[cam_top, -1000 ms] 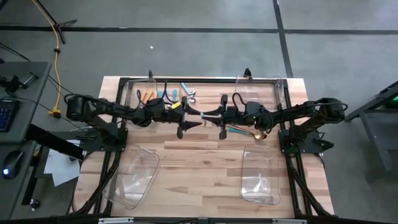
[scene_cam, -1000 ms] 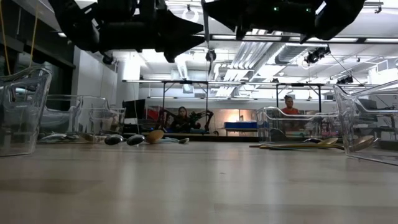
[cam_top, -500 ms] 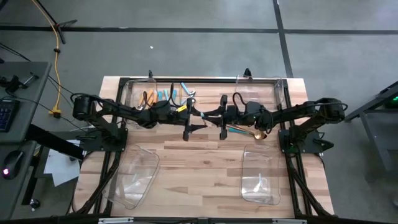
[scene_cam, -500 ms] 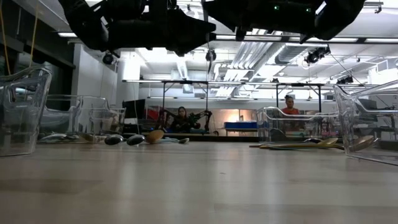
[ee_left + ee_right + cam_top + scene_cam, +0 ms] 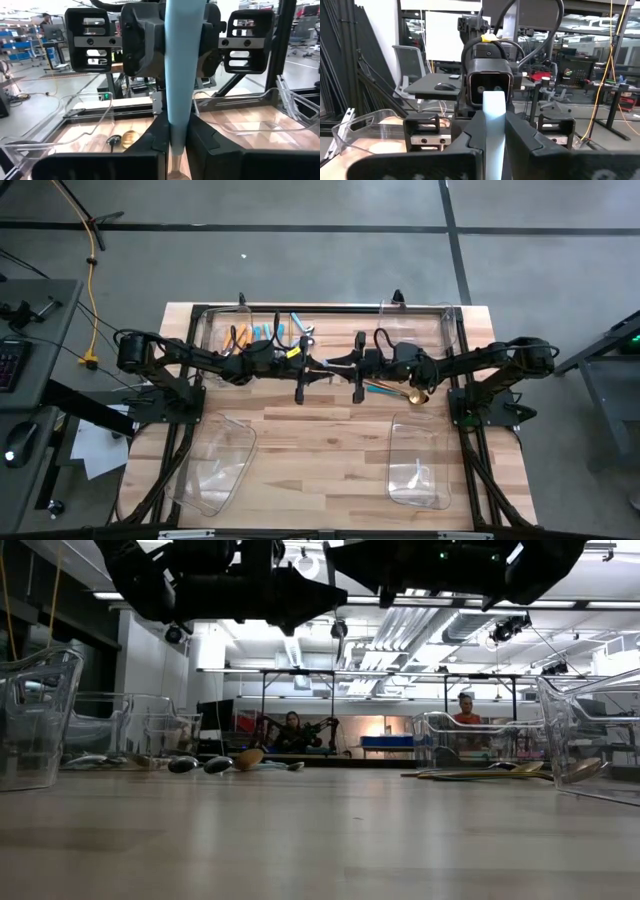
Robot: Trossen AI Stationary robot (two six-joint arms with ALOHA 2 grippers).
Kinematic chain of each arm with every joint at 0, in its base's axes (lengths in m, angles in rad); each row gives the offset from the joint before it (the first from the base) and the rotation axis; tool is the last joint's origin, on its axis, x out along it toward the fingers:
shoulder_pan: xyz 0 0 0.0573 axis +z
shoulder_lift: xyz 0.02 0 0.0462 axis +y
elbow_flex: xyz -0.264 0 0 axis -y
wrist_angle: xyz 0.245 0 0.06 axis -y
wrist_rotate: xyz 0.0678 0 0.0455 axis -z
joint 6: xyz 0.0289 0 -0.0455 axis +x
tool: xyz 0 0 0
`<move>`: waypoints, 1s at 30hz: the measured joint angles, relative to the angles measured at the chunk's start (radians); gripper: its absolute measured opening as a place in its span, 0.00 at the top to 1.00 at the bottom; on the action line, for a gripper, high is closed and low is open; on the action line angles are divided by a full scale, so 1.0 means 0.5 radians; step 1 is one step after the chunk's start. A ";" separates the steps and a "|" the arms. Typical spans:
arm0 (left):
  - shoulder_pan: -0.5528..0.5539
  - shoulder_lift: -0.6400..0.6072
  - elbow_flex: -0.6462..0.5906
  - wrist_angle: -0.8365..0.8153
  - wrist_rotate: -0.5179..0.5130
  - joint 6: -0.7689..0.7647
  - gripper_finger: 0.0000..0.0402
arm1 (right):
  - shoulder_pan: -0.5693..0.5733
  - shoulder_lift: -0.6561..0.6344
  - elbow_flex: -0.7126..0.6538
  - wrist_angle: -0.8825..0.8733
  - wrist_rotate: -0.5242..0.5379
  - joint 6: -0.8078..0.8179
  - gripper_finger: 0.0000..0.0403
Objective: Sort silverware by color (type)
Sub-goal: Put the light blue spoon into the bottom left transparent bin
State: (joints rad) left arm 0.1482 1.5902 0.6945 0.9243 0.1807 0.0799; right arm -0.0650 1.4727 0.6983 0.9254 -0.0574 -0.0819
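we see both arms meet nose to nose above table middle. light-blue handle (image 5: 179, 70) bridges them: left gripper (image 5: 172, 137) pinched on one end, right gripper (image 5: 493, 131) pinched on other. likely handover, so piece reaches proper side. rest of silverware (image 5: 262, 332) lies loose near far clear bin (image 5: 205, 330); gold spoon (image 5: 416, 397) by right arm. near bins (image 5: 222, 465) wait for sorted sets.

You see a pale wood-plank table (image 5: 320, 450), glossy clear plastic bins (image 5: 418, 462), and a matt light-blue handle (image 5: 178, 65) between matt black fingers (image 5: 202, 142).
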 joint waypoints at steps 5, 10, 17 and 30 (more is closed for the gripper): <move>-0.001 0.000 0.000 -0.022 -0.051 0.007 0.95 | -0.001 0.000 0.000 -0.025 0.008 0.043 0.83; 0.030 -0.077 -0.002 -0.194 -0.111 0.027 0.95 | -0.014 -0.028 0.000 -0.126 0.111 -0.013 0.72; 0.045 -0.430 -0.004 -0.778 -0.379 0.127 0.95 | -0.013 -0.174 0.000 -0.430 0.274 -0.093 0.62; 0.059 -1.040 -0.433 -0.577 -0.388 0.058 0.95 | -0.014 -0.346 0.001 -0.899 0.680 -0.166 0.59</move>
State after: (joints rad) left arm 0.1776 1.0701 0.4780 0.6356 -0.0132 0.1090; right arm -0.0719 1.2995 0.6986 0.4757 0.2827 -0.1649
